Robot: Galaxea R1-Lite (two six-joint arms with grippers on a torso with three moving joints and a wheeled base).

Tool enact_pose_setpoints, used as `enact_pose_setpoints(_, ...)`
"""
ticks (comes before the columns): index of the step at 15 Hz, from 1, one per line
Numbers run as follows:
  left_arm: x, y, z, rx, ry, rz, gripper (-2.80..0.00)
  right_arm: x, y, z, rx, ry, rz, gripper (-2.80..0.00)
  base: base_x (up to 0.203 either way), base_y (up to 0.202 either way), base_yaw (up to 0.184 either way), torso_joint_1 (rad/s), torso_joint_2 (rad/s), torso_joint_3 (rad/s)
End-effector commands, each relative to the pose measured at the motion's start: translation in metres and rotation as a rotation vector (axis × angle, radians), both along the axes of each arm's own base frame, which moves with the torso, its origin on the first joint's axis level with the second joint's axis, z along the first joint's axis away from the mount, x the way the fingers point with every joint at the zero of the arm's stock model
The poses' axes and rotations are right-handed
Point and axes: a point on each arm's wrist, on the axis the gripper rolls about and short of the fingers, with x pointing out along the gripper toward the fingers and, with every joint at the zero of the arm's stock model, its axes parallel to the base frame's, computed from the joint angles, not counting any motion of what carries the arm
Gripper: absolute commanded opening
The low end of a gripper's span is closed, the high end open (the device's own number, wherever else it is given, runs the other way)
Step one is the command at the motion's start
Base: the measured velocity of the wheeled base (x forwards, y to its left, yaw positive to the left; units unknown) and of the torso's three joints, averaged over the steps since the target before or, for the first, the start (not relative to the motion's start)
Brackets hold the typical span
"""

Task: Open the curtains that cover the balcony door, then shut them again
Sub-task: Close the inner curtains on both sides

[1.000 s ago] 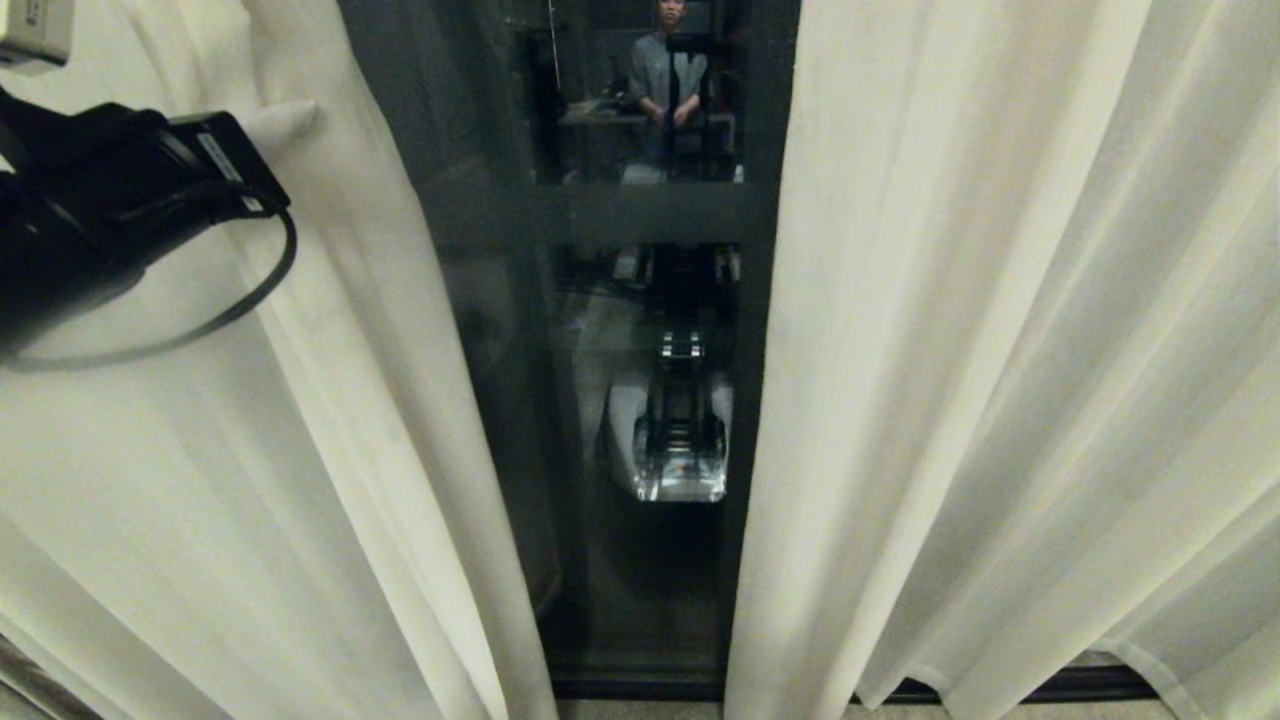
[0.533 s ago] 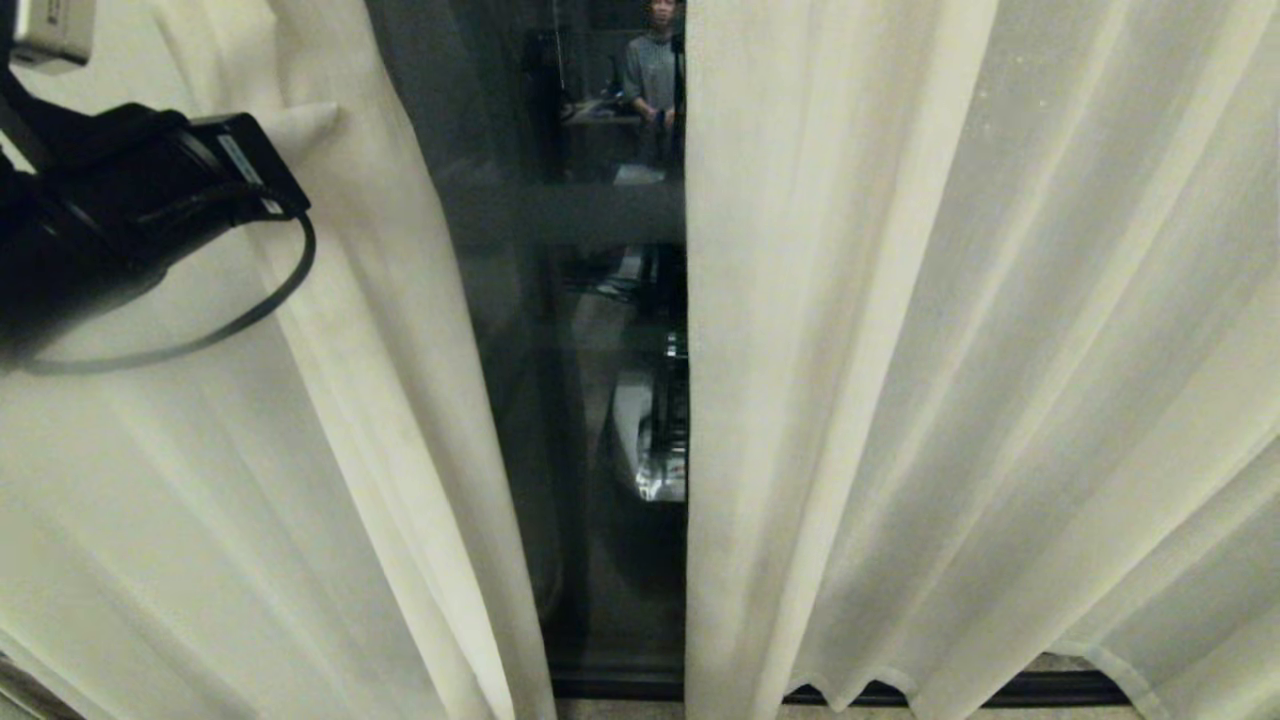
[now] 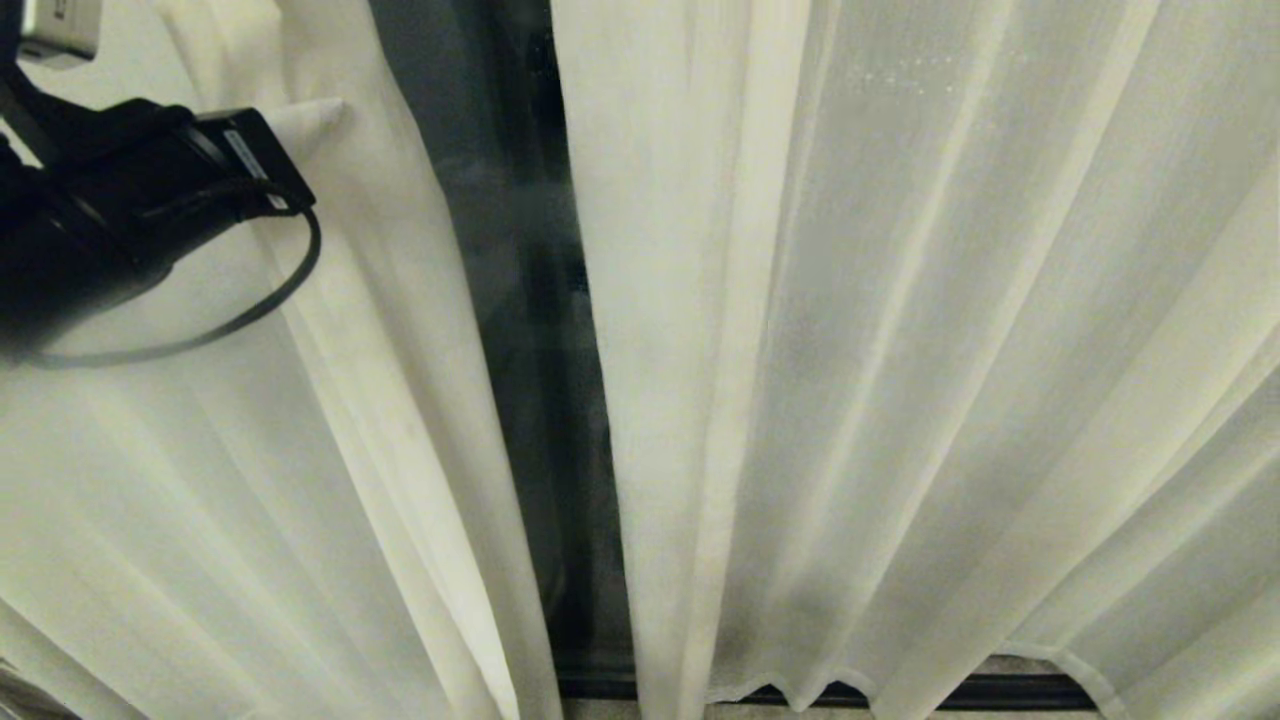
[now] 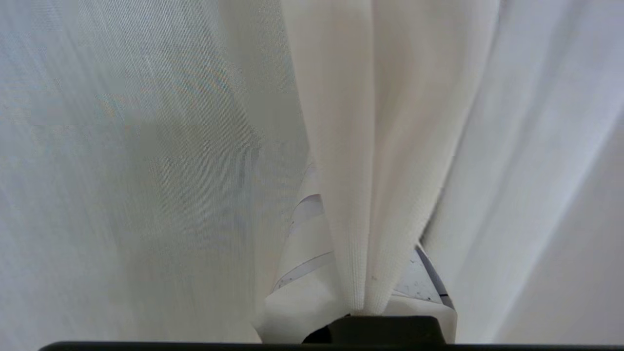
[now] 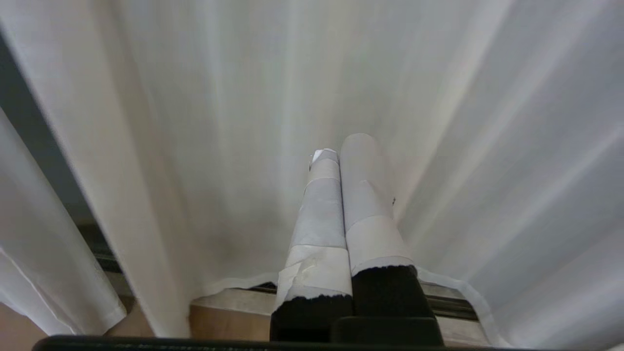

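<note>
Two cream-white curtains hang over the balcony door, whose dark glass shows only in a narrow gap between them. The left curtain is pinched high up by my left gripper, which is shut on a fold of it. In the left wrist view that fold runs out from between the taped fingers of the left gripper. The right curtain hangs free. Outside the head view, my right gripper is shut and empty, pointing at the right curtain low down.
The door's dark bottom track runs under the hems. In the right wrist view a strip of wooden floor and the metal track lie below the curtain hem. A dark door frame shows between the panels.
The view has slid along the door with my left gripper still holding the left curtain. The gap between the panels has narrowed, and the right curtain now hides the reflection of a person.
</note>
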Motion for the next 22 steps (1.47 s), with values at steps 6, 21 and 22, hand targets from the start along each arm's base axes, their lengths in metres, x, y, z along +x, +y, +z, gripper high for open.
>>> enact_pose_setpoints(6, 0.0027, -0.001, -0.0003, -0.001, 0.0, -0.004, -2.8, 0.0001, 0.0, 0.0, -0.001, 0.002, 0.001, -2.8, 0.0, -0.194, 0.002, 0.002, 0.0, 0.004)
enact_pose_setpoints(21, 0.0105, -0.0035, 0.0011, -0.001, -0.002, -0.01, -2.8, 0.0001, 0.0, 0.0, -0.001, 0.002, 0.001, -2.8, 0.0, -0.191, 0.001, 0.004, 0.0, 0.002)
enact_pose_setpoints(22, 0.0105, -0.0041, 0.0009, -0.001, -0.002, -0.012, -2.8, 0.0001, 0.0, 0.0, -0.001, 0.002, 0.001, -2.8, 0.0, -0.186, 0.0, 0.002, 0.0, 0.002)
